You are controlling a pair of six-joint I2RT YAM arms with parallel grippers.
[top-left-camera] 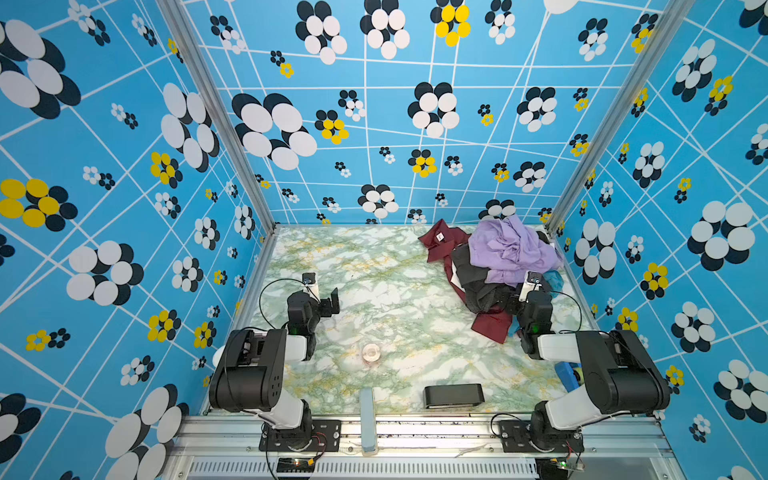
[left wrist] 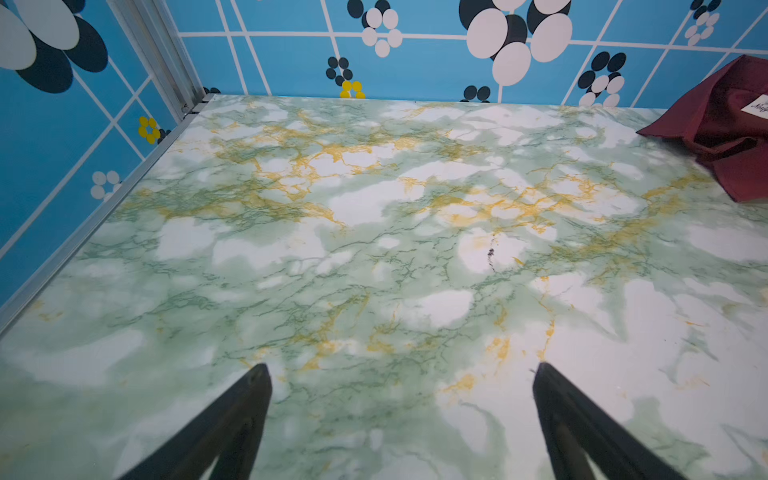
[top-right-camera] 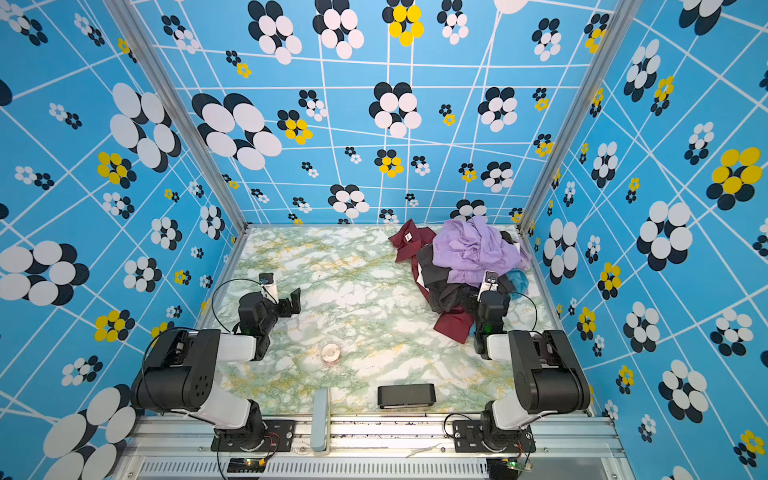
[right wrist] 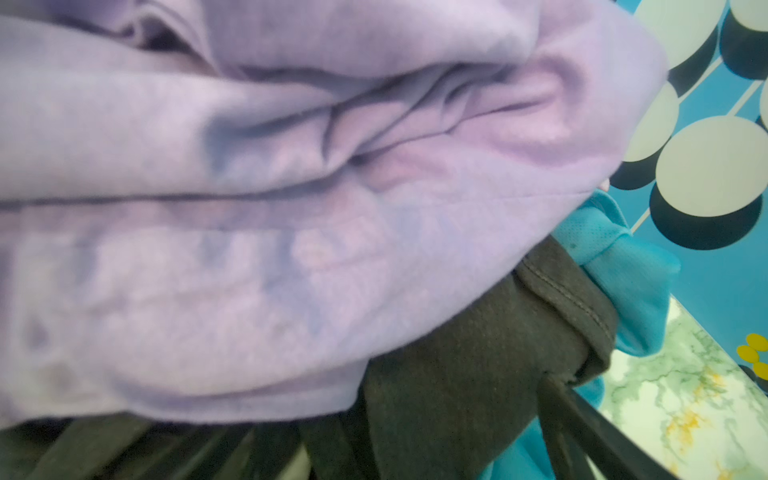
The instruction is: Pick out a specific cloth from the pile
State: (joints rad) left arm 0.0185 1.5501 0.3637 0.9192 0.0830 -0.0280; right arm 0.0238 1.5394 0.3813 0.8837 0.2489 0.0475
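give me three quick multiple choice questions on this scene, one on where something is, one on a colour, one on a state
1. Where on the table does the pile lie?
A) near left corner B) far right corner C) centre

2. What colour is the topmost garment?
A) lavender B) teal C) maroon

3. How is the left hand?
A) open over bare table B) shut on a shirt C) buried in the pile

Answers:
1 B: in both top views the pile sits by the back and right walls.
2 A: pale purple folds crown the pile.
3 A: its wrist view shows spread fingers with only marble between them.
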